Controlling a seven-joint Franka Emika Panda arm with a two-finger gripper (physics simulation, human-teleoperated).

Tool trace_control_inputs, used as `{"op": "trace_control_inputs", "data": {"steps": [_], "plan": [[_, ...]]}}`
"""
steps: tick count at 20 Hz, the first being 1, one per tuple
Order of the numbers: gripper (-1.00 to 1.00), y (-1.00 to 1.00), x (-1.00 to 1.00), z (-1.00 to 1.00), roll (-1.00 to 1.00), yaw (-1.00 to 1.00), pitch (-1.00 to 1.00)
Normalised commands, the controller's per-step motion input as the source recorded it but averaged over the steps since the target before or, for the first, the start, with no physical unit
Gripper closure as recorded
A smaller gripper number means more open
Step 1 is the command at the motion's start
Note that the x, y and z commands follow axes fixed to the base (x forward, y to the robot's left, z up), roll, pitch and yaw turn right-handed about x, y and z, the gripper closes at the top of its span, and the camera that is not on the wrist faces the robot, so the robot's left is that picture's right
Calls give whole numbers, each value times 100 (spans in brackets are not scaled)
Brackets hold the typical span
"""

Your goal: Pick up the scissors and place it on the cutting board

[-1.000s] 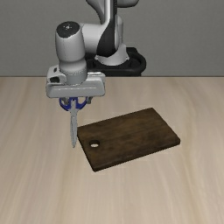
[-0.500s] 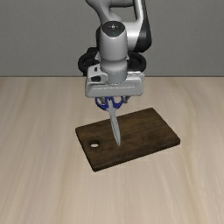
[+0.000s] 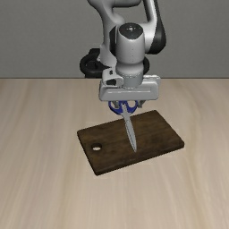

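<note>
Across the pale wooden worktop [image 3: 36, 179], reading from the exterior view's left: first the dark cutting board [image 3: 161, 139], laid at a slant, long side running from about 8 o'clock to 2 o'clock. Round hanging hole [image 3: 97, 148] near the board's 9 o'clock end.

Toward the middle, the scissors [image 3: 131, 132] — blue handles up, closed grey blades down, pointing to roughly 5 o'clock — hanging over the board's centre. Tip low against the dark wood; touching or just clear, impossible to tell.

Directly above, at the scissors' 12 o'clock, the white gripper [image 3: 126, 106], fingers set wide apart and clamped on the blue handles from two sides, carrying the whole tool. Higher up, the white-and-black arm [image 3: 134, 40] rising toward 12 o'clock, with the dark base [image 3: 89, 63] at about 10 o'clock of the gripper, by the worktop's far edge.

Further to the exterior view's right, the board's 3 o'clock corner jutting out past the gripper — then more pale worktop. Behind it all, a plain grey wall [image 3: 197, 36].
</note>
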Motion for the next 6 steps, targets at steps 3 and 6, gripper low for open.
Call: {"op": "trace_control_inputs", "data": {"steps": [3, 6], "plan": [[-100, 0, 0, 0, 0, 0, 0], [-100, 0, 0, 0, 0, 0, 0]]}}
